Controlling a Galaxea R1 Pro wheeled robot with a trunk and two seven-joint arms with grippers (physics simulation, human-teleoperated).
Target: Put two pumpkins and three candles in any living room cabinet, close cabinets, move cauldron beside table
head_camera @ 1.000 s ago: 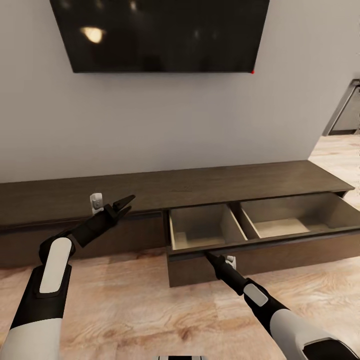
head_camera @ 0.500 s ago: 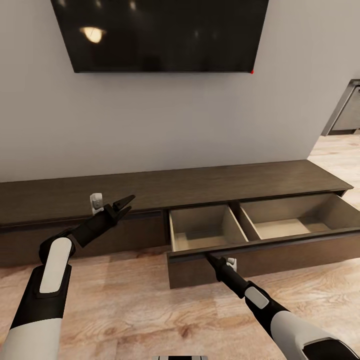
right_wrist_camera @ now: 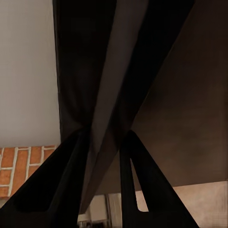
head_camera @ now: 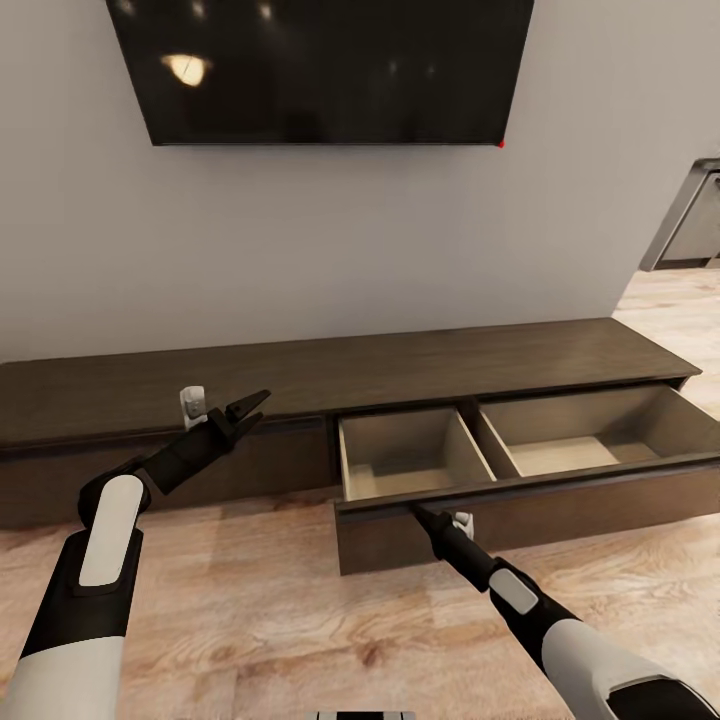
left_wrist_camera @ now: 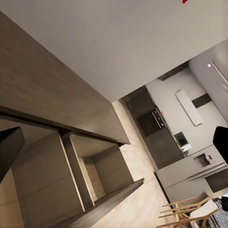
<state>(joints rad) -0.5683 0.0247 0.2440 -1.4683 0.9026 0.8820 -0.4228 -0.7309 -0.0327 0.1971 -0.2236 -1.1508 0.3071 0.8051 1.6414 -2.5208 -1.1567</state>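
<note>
The cabinet (head_camera: 400, 365) is a long, low dark-brown unit against the wall. Its right drawer (head_camera: 560, 490) is pulled out, and both pale wood compartments hold nothing. My right gripper (head_camera: 419, 512) is at the top edge of the drawer front. In the right wrist view its fingers (right_wrist_camera: 66, 180) are shut on either side of the thin drawer front (right_wrist_camera: 102, 118). My left gripper (head_camera: 247, 410) hangs open in front of the cabinet's left part, holding nothing. The open drawer (left_wrist_camera: 42, 180) lies ahead of it in the left wrist view. The pumpkins, candles, cauldron and table are out of view.
A large dark TV (head_camera: 320, 70) hangs on the grey wall above the cabinet. Pale wood floor (head_camera: 250, 600) runs in front of it. At the right a doorway (head_camera: 690, 230) leads to a kitchen, with a wooden chair (left_wrist_camera: 190, 209) beyond.
The head view has shifted very slightly. Both arms and the drawer stand about where they were.
</note>
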